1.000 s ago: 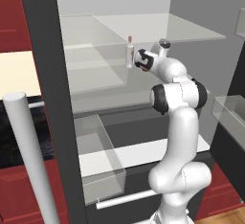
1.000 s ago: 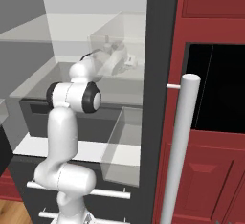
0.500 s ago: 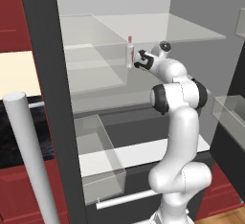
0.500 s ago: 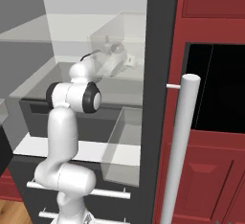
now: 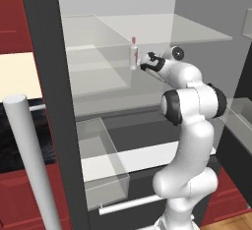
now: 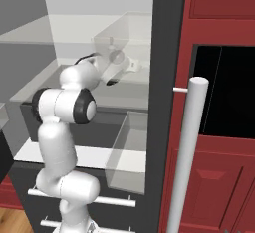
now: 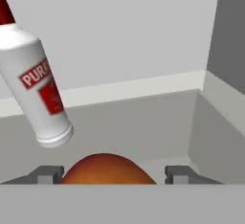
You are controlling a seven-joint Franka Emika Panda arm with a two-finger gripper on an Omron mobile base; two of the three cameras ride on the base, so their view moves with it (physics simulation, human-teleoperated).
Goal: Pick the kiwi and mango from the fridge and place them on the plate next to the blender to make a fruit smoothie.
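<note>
Drawing back with the mango (image 7: pixel 108 169), inside the fridge (image 5: pixel 48 101). My gripper (image 7: pixel 111 174) has fingers apart, the fruit low between them. Bottle (image 7: pixel 37 91) up-left of me. Next, I judge: keep my grip and carry it out.

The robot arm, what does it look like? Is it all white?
Mostly white. The arm is made of smooth, rounded white tubes, with dark rings at the joints. At its end sits a gripper with black parts and two small grey finger tips. I can't make out any cables or markings.
</note>
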